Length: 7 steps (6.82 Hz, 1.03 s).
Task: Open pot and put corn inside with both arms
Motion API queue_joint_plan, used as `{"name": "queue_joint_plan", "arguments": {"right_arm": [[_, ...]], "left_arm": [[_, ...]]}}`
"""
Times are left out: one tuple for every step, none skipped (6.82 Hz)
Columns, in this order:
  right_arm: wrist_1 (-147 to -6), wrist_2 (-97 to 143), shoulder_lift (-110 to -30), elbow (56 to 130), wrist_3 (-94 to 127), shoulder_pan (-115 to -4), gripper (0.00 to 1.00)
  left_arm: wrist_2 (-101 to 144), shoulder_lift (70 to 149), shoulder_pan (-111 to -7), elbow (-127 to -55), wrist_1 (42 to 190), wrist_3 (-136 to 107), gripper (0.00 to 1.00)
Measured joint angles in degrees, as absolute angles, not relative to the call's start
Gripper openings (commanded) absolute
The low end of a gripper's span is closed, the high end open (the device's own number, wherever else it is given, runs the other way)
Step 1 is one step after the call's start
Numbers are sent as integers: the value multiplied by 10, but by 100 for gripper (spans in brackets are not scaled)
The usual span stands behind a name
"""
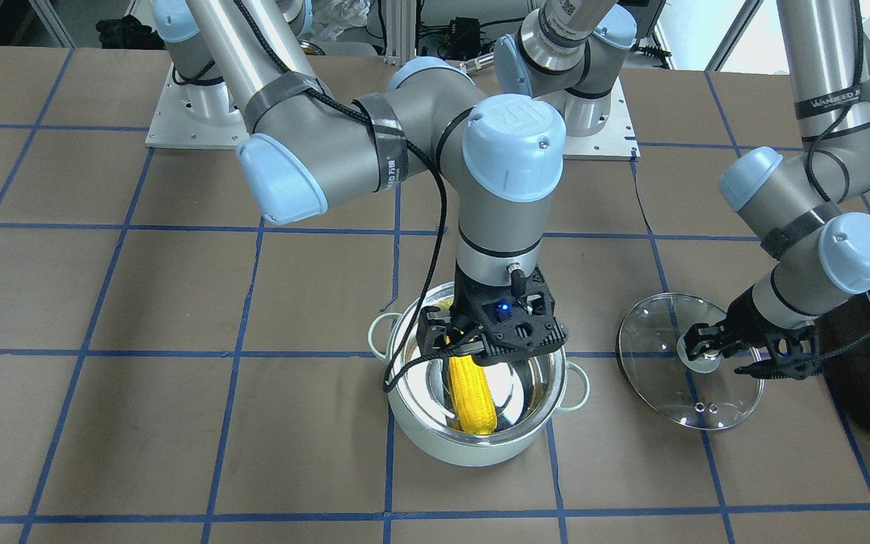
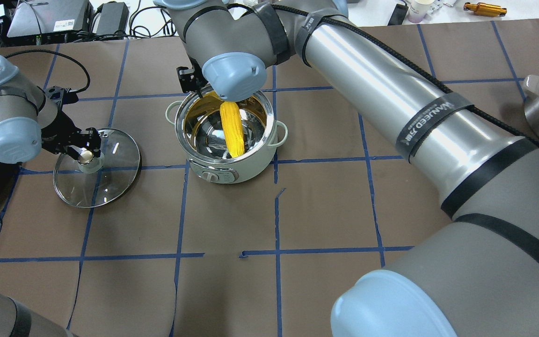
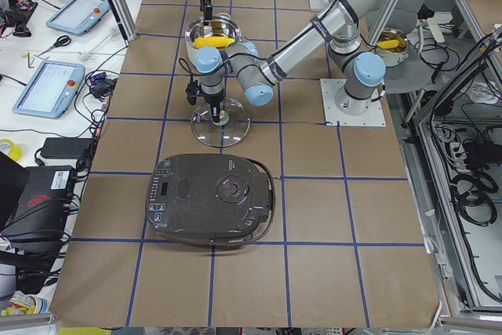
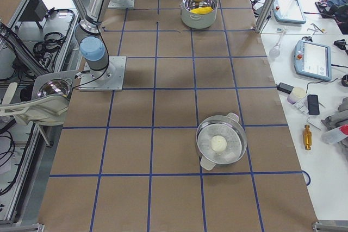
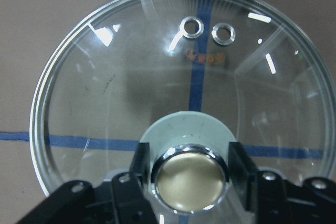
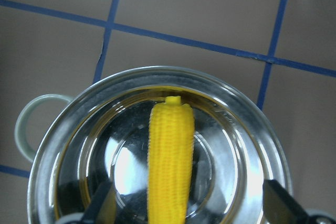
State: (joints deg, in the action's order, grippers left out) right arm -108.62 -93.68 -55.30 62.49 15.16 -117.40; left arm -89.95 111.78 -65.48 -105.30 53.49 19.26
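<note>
Corn (image 1: 471,397) lies inside pot (image 1: 435,447), lower centre of the front view, stretched lengthwise across the shiny steel interior (flat or leaning on the wall, cannot tell). Pot is uncovered and stands upright on the brown desk (image 1: 178,423) over a blue tape line, with loop handles out to both sides.

Right gripper (image 1: 484,349) hangs just over the pot mouth, pointing down. In its wrist view the fingers (image 6: 102,205) sit spread wide in the bottom corners, with the corn between them and touching neither, so nothing is held.

Lid (image 1: 658,332), clear glass, lies on the desk to the right of the pot in the front view, apart from it and knob side up. Left gripper (image 1: 701,355) is on the lid's brass-coloured knob (image 5: 190,182). Its wrist view shows one black finger against each side of the knob, the gripper opening. A tape line shows through the glass, and two small vent holes sit near the top of that frame.

Black appliance (image 3: 212,198) sits on the desk below the lid in the left side view, near it but not touching. Steel pan (image 4: 220,144) with a white round thing inside stands well apart, lower middle of the right side view.
</note>
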Motion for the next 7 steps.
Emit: {"name": "queue_joint_plan", "arguments": {"right_arm": [[-1064, -938, -580, 635, 150, -1145, 100], [-1042, -937, -616, 655, 146, -1107, 100], [-1022, -936, -656, 687, 143, -1064, 100], [-1004, -934, -708, 740, 129, -1018, 100], [-997, -933, -763, 798, 95, -980, 100], [-993, -933, -813, 848, 55, -947, 100], [-981, -933, -851, 883, 18, -918, 100]], "left_arm": [[-900, 1117, -656, -1052, 537, 189, 100], [-900, 1110, -663, -1049, 549, 175, 100], [-899, 1097, -678, -1039, 572, 153, 100], [-899, 1077, -707, -1013, 611, 114, 100], [-900, 1056, -744, -971, 672, 60, 100], [-900, 1038, -784, -918, 744, 6, 100], [-900, 1021, -822, -868, 810, -34, 100]]}}
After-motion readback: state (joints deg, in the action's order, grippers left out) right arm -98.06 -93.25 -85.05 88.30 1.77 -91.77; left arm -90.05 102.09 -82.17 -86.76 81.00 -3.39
